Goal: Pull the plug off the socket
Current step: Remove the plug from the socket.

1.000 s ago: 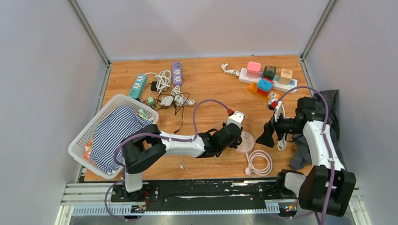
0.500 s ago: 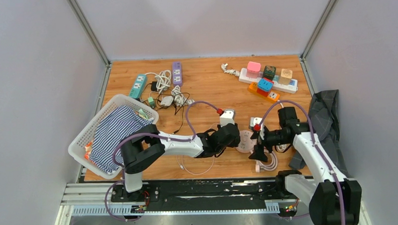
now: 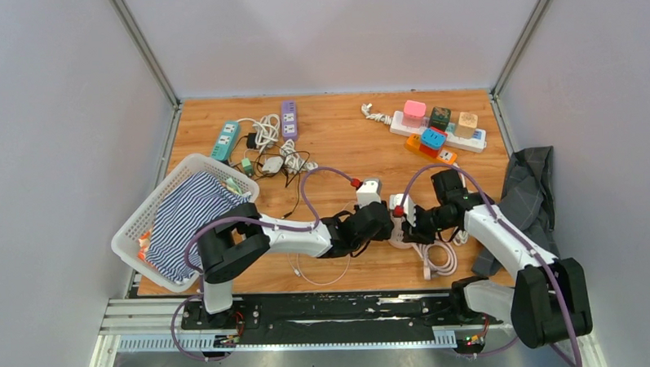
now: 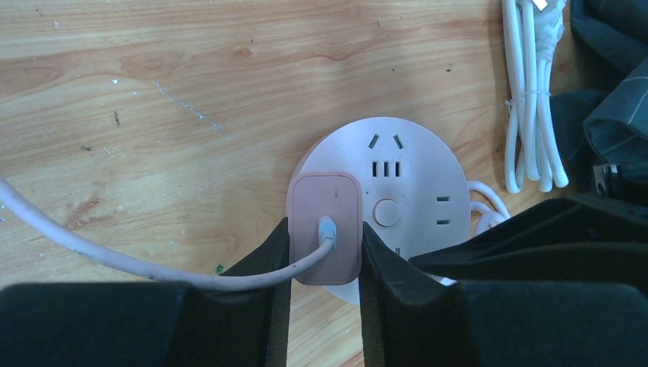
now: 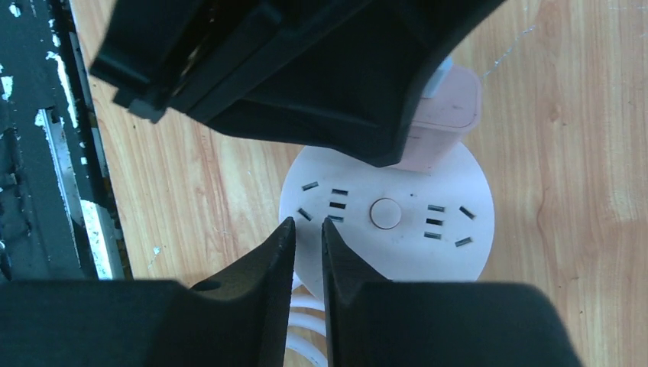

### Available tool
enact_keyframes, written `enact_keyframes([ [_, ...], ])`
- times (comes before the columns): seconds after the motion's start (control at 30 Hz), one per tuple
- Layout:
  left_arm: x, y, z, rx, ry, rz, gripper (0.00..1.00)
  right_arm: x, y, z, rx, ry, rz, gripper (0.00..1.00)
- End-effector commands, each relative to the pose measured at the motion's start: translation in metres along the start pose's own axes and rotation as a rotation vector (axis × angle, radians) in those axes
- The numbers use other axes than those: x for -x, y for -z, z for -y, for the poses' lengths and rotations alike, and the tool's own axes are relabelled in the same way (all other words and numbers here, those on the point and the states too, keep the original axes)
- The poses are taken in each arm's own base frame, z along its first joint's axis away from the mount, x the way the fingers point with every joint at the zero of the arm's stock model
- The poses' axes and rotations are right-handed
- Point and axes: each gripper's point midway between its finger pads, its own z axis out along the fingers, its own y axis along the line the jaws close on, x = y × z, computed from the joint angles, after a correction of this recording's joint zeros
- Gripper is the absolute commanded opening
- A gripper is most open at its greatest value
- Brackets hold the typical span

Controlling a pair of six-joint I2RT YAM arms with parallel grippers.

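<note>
A pink plug [image 4: 321, 200] sits in a round white socket [image 4: 416, 180] on the wooden table. My left gripper [image 4: 324, 229] is shut on the plug, one finger against each side, and the plug's pale cable [image 4: 115, 256] runs off to the left. From the opposite side, my right gripper [image 5: 308, 222] is shut to a thin slit, with its tips over the socket's [image 5: 397, 222] near rim and nothing between them. The plug [image 5: 452, 122] shows partly under the left gripper's finger [image 5: 306, 76]. From above, the left gripper [image 3: 384, 223] and right gripper [image 3: 410, 224] meet over the socket.
A coiled white cable [image 3: 439, 261] lies just right of the socket. A white basket [image 3: 143, 214] with striped cloth stands at the left. Power strips [image 3: 438, 130] and cables [image 3: 267, 145] lie at the back. A dark cloth [image 3: 530, 184] sits at the right edge.
My right arm has swung left to the socket, and its jaws have closed from wide open to a thin slit. The left gripper has kept its hold on the plug.
</note>
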Motion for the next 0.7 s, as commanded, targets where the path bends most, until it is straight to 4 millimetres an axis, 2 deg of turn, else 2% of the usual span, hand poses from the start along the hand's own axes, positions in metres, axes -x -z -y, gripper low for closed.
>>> enact_keyframes([
  [0.0,-0.024,-0.005,-0.021,0.052,0.017,-0.051,0.0,-0.009,0.0,0.008,-0.024,-0.028,-0.074,0.2],
  [0.07,-0.024,-0.006,-0.021,0.056,0.018,-0.048,0.0,-0.012,-0.001,0.008,-0.023,-0.036,-0.086,0.16],
  [0.3,-0.029,-0.014,-0.024,0.07,-0.004,-0.051,0.0,-0.019,-0.004,0.006,-0.001,-0.088,-0.119,0.15],
  [0.5,-0.038,-0.025,-0.032,0.114,-0.09,-0.03,0.0,-0.004,-0.001,0.003,0.042,-0.201,-0.091,0.15],
  [0.67,-0.044,-0.033,-0.04,0.146,-0.19,-0.02,0.0,-0.009,0.002,0.009,0.021,-0.268,-0.117,0.15],
])
